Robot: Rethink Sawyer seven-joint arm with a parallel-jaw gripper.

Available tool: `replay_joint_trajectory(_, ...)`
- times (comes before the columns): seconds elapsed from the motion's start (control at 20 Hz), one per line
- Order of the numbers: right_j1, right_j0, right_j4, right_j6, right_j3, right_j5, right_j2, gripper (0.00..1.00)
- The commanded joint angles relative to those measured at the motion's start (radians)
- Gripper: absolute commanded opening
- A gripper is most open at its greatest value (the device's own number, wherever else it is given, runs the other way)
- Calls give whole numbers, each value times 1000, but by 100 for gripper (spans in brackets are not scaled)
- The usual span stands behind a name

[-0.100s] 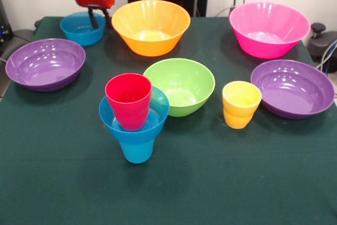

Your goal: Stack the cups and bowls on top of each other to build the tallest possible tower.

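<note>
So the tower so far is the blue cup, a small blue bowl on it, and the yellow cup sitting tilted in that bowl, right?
Not quite. The cup tilted in the small blue bowl is the red cup, as the front view shows. The yellow cup stands alone on the table, beside a purple bowl. The blue cup is lowest, as you said.

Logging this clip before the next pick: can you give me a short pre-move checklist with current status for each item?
1. Tower upright, blue cup lowest, blue bowl on it, red cup tilted inside: not ok, red cup leans.
2. Claw positioned at the small blue bowl: ok, its tips reach down at the bowl's rim.
3. Claw grip on that bowl: cannot tell.
4. Yellow cup free and upright: ok.
5. Green bowl clear of the tower: cannot tell, they overlap in this view.
</note>
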Motion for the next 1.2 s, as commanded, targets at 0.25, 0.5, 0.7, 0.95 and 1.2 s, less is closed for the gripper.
replay_joint_trajectory(0.25, 29, 56, -60, 13, -60, -60, 15, 0)
replay_joint_trajectory(0.5, 23, 59, -56, 6, -61, -52, 14, 0)
replay_joint_trajectory(0.7, 20, 51, -46, -8, -63, -30, 29, 0)
replay_joint_trajectory(0.95, -36, 61, -2, -26, -56, 22, 77, 0)
replay_joint_trajectory(1.2, -145, 71, 105, -78, -24, 164, 162, 0)
